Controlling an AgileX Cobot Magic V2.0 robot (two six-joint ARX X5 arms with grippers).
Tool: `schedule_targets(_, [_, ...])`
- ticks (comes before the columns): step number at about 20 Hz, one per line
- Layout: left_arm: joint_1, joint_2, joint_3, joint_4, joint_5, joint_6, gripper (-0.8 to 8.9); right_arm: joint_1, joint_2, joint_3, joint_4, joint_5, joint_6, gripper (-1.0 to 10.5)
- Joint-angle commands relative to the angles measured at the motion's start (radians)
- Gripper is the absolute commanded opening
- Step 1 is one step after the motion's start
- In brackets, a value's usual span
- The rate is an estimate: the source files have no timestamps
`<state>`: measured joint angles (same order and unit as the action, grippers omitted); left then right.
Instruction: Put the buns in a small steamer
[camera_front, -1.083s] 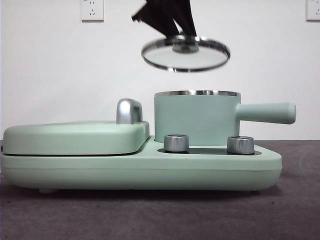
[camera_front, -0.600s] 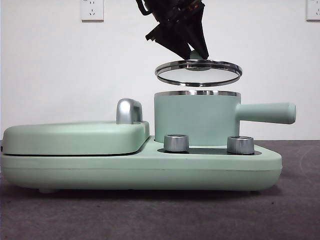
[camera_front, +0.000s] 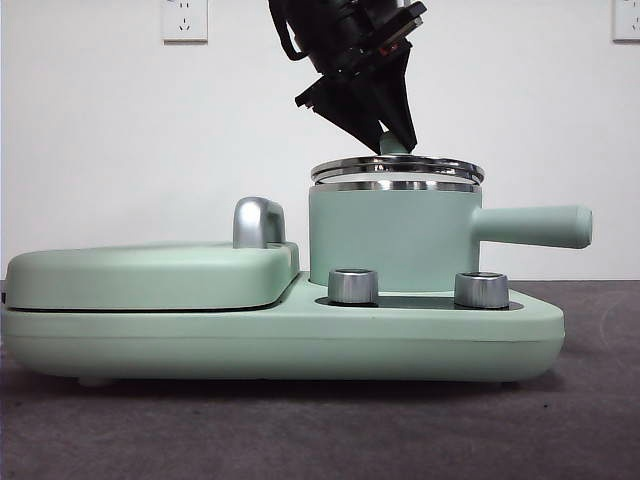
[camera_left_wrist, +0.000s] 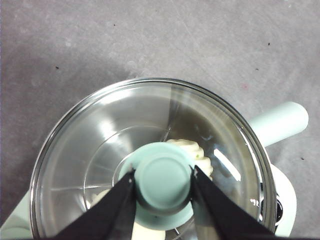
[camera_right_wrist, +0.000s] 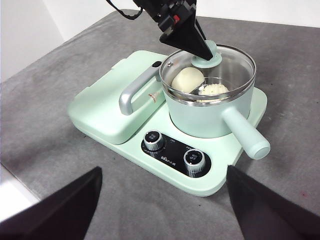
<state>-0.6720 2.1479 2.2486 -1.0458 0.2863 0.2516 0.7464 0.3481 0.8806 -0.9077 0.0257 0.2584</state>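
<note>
The mint-green small steamer stands on its base, side handle pointing right. Both buns lie inside it: the smooth cream bun and the ridged white bun, which also shows through the glass in the left wrist view. My left gripper is shut on the green knob of the glass lid, which hovers just above the steamer's steel rim. My right gripper is open and empty, held high in front of the appliance.
The flat mint-green griddle section with its chrome handle lies left of the steamer. Two steel dials sit on the base front. Grey table spreads around the appliance; a white wall stands behind.
The left gripper has lowered the glass lid from well above the steamer, moving it rightward, down to just above the steamer's rim.
</note>
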Motion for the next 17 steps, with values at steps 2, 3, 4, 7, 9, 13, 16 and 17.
schedule_targets(2, [-0.009, 0.031, 0.034, 0.022, 0.004, 0.053, 0.17, 0.01, 0.0, 0.01, 0.01, 0.0, -0.008, 3.9])
schedule_targets(3, [-0.009, 0.031, 0.034, 0.024, 0.005, 0.062, 0.17, 0.01, 0.0, 0.01, 0.01, 0.0, -0.008, 3.9])
schedule_targets(4, [-0.009, 0.031, 0.034, 0.026, 0.005, 0.071, 0.17, 0.01, 0.0, 0.01, 0.01, 0.0, -0.008, 3.9])
schedule_targets(7, [-0.009, 0.032, 0.034, 0.035, 0.006, 0.086, 0.17, 0.01, 0.0, 0.01, 0.01, 0.0, -0.008, 3.9])
schedule_targets(9, [-0.009, 0.032, 0.034, 0.043, 0.027, 0.09, 0.17, 0.01, 0.0, 0.01, 0.01, 0.0, -0.008, 3.9])
schedule_targets(13, [-0.01, 0.056, 0.034, 0.037, 0.07, 0.097, 0.17, 0.01, 0.0, 0.01, 0.01, 0.0, -0.008, 3.9])
schedule_targets(16, [-0.016, 0.078, 0.034, 0.018, 0.071, 0.102, 0.17, 0.01, 0.0, 0.01, 0.01, 0.0, -0.006, 3.9])
schedule_targets(17, [-0.016, 0.079, 0.034, 0.014, 0.07, 0.104, 0.17, 0.01, 0.0, 0.01, 0.01, 0.0, -0.004, 3.9])
